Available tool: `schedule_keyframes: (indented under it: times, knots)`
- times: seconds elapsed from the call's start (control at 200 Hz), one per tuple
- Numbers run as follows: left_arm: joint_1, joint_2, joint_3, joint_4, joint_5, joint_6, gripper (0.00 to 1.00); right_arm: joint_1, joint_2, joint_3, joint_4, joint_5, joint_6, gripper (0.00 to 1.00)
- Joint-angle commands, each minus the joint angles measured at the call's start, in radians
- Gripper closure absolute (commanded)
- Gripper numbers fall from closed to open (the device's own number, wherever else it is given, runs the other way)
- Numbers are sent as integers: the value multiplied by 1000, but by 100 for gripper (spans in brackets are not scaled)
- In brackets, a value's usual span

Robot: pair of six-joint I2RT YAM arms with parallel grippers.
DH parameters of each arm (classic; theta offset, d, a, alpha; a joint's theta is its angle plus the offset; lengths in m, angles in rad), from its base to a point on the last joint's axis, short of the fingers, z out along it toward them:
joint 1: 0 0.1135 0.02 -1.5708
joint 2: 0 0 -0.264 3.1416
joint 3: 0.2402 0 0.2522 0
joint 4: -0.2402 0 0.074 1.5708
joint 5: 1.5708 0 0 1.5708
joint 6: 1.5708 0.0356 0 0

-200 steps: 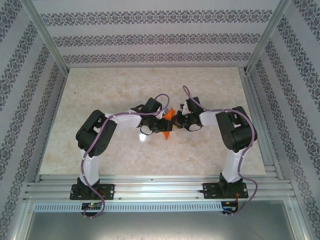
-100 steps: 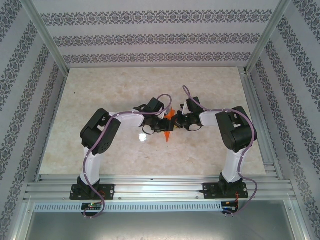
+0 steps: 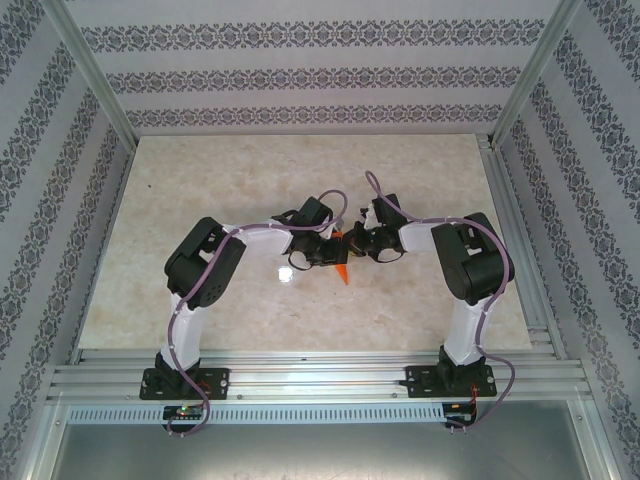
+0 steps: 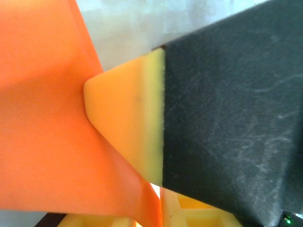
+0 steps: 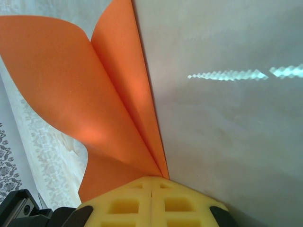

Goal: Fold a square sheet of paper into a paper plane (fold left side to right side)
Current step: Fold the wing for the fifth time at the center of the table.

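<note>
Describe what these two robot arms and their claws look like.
The left arm and right arm match: white tube-like segments, chunky black joints, black base plates, and a thin lilac cable looping along each. The left claw and right claw have black fingers faced with yellow foam pads moulded with square pockets.

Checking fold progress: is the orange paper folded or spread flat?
Folded. Right wrist view: the orange paper shows overlapping layers converging into the right gripper's closed pads.
</note>
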Motion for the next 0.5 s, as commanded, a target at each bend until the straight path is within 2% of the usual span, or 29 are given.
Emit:
schedule_keyframes:
  times: [0.0, 0.185, 0.325, 0.495]
  knots:
    - [-13, 19, 23, 19, -26, -16, 87, 17, 7, -5, -18, 22, -14, 100]
    - [-12, 15, 7, 22, -31, -15, 93, -19, -71, -24, -5, 14, -17, 97]
    - [-10, 17, -7, 50, -19, -31, 95, -63, -155, -65, -17, -3, -37, 88]
    - [-4, 22, -15, 72, -9, -44, 96, -72, -240, -157, -4, -53, -68, 90]
